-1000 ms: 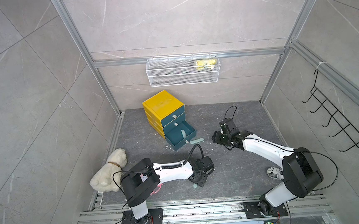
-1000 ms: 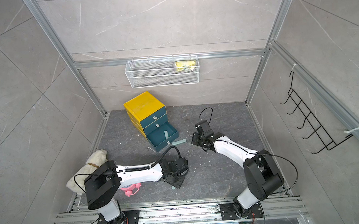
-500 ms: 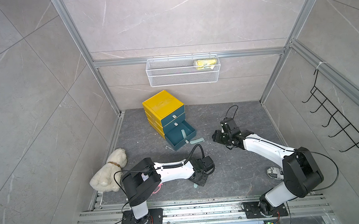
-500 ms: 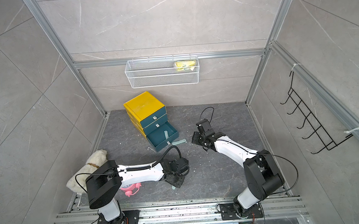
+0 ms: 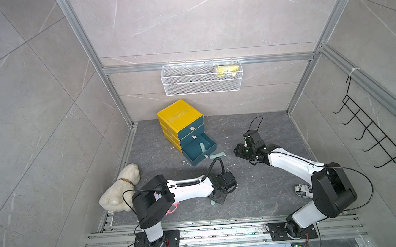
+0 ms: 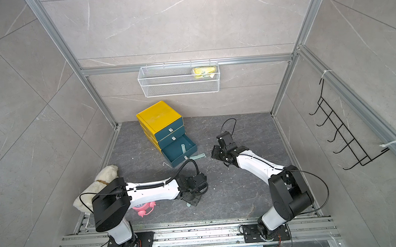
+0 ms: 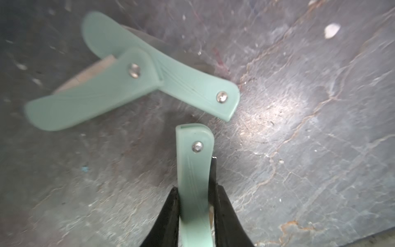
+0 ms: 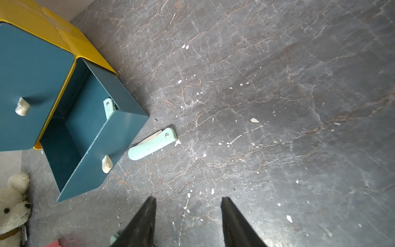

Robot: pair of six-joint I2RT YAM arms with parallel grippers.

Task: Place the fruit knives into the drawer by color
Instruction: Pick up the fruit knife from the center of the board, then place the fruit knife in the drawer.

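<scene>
Left hand [image 7: 195, 192] pinches a mint-green folding knife [image 7: 193, 169] by its handle, low over the table [image 7: 299, 128], just beside two crossed knives [image 7: 119, 89]. Right hand [image 8: 187, 200] is spread and empty. Best practice: lift clear of the pair, then carry the knife level to the open bottom drawer [image 5: 197, 161], which holds a matching knife [image 5: 202, 147].

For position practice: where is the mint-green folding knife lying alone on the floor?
In both top views, the mint-green folding knife lies beside the front of the open teal drawer, between it and the right pincer.
</scene>
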